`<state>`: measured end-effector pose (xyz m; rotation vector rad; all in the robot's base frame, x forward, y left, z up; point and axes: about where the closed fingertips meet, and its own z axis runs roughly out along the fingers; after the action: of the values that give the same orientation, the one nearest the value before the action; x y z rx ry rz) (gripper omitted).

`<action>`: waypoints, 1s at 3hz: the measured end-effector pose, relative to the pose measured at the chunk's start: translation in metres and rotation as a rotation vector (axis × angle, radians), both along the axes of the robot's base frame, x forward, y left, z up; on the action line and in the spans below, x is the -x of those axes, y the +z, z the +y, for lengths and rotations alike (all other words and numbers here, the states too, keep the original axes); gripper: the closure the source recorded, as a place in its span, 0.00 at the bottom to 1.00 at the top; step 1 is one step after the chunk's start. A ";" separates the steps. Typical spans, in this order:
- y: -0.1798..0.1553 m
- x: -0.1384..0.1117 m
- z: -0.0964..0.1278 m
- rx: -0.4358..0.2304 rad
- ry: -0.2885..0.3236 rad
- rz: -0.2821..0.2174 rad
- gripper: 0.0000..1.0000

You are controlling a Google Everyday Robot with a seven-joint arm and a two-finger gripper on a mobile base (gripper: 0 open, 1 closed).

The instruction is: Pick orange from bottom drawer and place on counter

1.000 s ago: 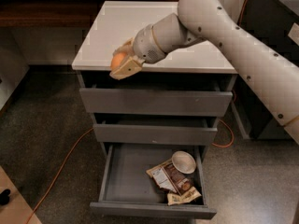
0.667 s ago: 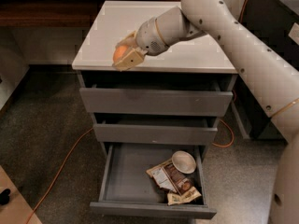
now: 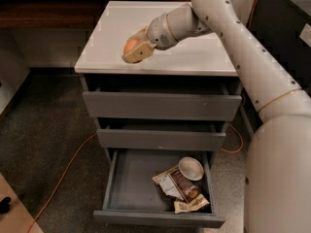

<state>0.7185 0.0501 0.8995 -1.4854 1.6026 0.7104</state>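
Orange held in the gripper over the counter, bottom drawer open below.

The gripper (image 3: 132, 51) sits low over the front left part of the counter (image 3: 194, 59), its tan fingers (image 3: 141, 51) clamped around the orange (image 3: 129, 44); I cannot tell whether the fruit touches the surface. The white arm (image 3: 233, 38) reaches in from the right, across the cabinet top. The two taller drawers (image 3: 160, 106) are nearly closed. The bottom drawer (image 3: 138, 178) is pulled out, and in its right half lie a pale round bowl (image 3: 191, 168) and brown snack packets (image 3: 177, 186), the bowl just behind the packets. An orange cable (image 3: 63, 174) trails across the floor on the left.
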 end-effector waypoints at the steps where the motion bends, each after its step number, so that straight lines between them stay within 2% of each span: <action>1: -0.009 -0.035 -0.013 -0.012 -0.094 0.007 1.00; 3: -0.014 -0.077 -0.033 -0.026 -0.218 0.008 1.00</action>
<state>0.7955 0.0172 0.8854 -1.2659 1.7229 0.6115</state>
